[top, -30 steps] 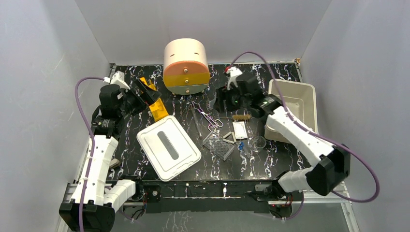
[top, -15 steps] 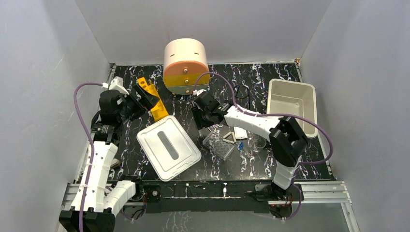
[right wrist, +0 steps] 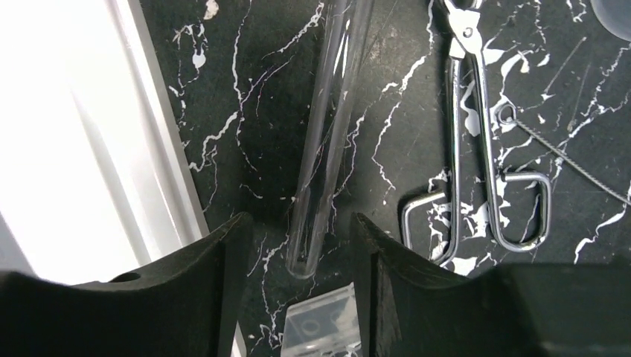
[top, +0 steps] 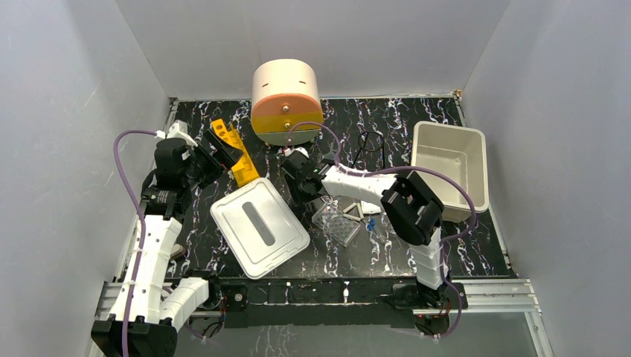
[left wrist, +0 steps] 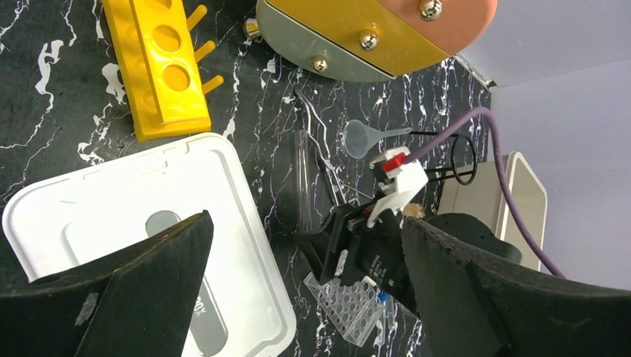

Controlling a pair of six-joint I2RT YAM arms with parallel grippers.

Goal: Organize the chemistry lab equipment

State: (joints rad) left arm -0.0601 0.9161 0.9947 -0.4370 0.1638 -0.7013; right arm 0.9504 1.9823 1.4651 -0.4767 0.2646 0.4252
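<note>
Tube (right wrist: 331, 111) lay flat on the surface (right wrist: 245, 111) between lid (right wrist: 74, 149) and scissors (right wrist: 456, 134); right pincer (right wrist: 298, 223) straddled its end, jaws apart, probably lining up a grasp. Left pincer (left wrist: 305, 217) gaped, idle, near the yellow rack.

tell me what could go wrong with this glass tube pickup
The right gripper straddles only the end of the glass tube, so closing there may let it pivot or slip out. Being round, it could roll toward the white lid. The gripper might also bump the nearby well plate.
</note>
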